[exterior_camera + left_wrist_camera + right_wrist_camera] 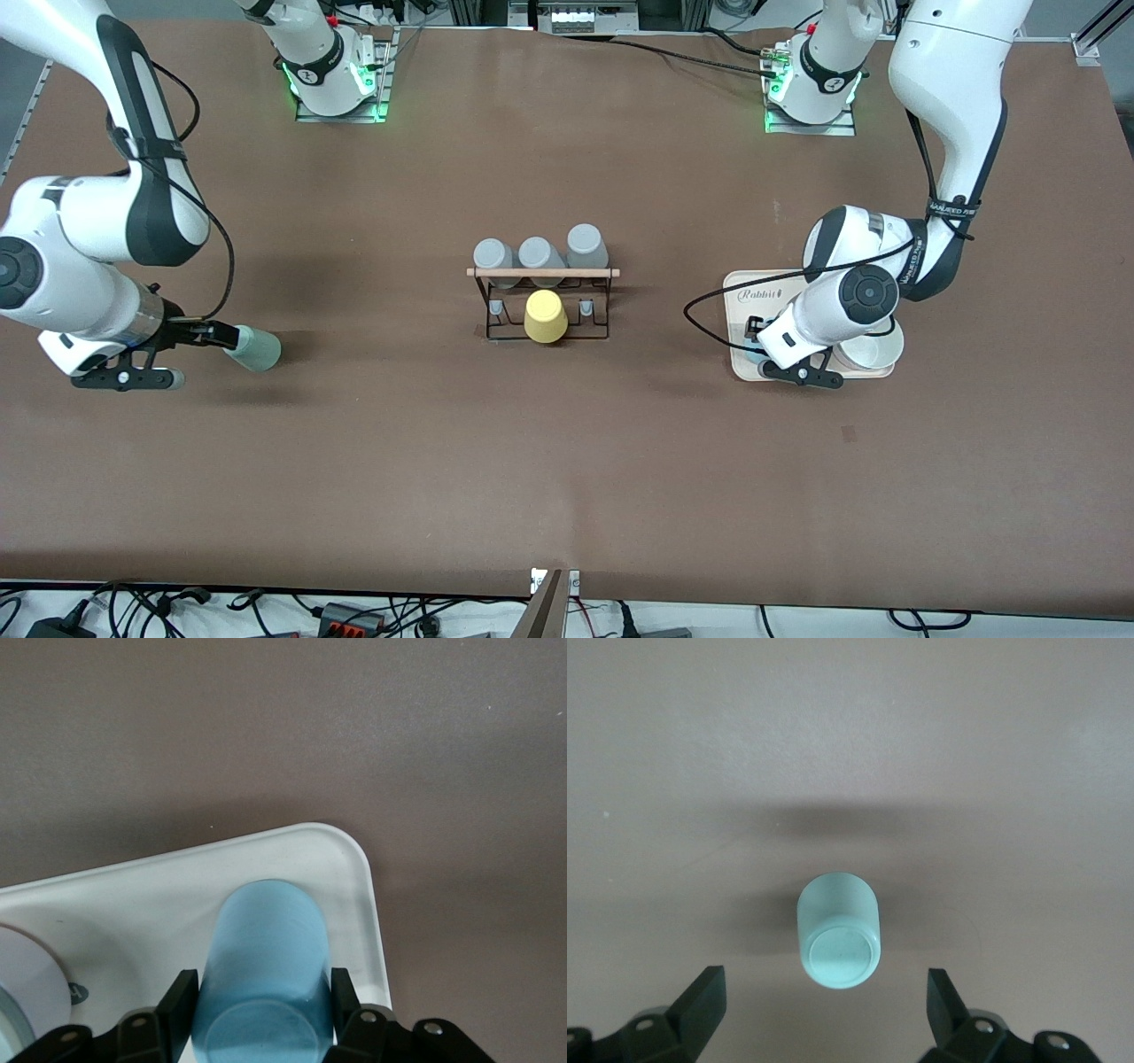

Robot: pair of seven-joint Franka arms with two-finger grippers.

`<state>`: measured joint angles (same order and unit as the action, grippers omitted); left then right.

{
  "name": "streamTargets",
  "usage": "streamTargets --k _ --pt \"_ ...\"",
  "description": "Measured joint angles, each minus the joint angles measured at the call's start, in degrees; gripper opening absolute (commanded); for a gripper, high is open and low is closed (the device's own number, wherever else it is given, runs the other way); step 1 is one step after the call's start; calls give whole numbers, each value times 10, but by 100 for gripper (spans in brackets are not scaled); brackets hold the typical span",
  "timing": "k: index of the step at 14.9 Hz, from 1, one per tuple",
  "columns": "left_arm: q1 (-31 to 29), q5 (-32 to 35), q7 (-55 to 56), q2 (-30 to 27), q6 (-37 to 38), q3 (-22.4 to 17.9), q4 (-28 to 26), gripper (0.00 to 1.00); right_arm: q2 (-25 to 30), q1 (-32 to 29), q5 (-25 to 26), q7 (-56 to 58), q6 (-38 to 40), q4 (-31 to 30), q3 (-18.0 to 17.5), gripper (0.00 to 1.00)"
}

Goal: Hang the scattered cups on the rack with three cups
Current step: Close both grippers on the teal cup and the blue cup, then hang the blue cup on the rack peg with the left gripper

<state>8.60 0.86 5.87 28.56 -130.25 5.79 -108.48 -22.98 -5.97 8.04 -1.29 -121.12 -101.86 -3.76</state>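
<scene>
The light blue cup (263, 970) stands upside down near a corner of a white tray (292, 855). My left gripper (259, 992) is low over the tray (749, 297), with a finger pressed on each side of this cup. The pale mint green cup (254, 348) stands upside down on the table toward the right arm's end. My right gripper (211, 336) is open; its fingers (709, 992) stand wide apart, and the cup's base (837, 952) sits just ahead of them, untouched. The black wire rack (542, 306) with its wooden rod (542, 273) stands mid-table.
Three grey cups (539, 255) stand in the rack's row farther from the front camera. A yellow cup (545, 317) sits on its nearer middle peg, with a bare peg (495, 308) on each side. A white bowl (873, 350) rests on the tray.
</scene>
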Motion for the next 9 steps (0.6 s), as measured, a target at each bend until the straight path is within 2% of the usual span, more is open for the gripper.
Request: streamTargets --k 5,9 --pt "0 0 0 -28 5 0 3 1 -14 -8 0 14 -39 -32 0 100" --pt "1 0 3 -71 82 13 43 1 -25 -13 0 23 -89 -68 0 100"
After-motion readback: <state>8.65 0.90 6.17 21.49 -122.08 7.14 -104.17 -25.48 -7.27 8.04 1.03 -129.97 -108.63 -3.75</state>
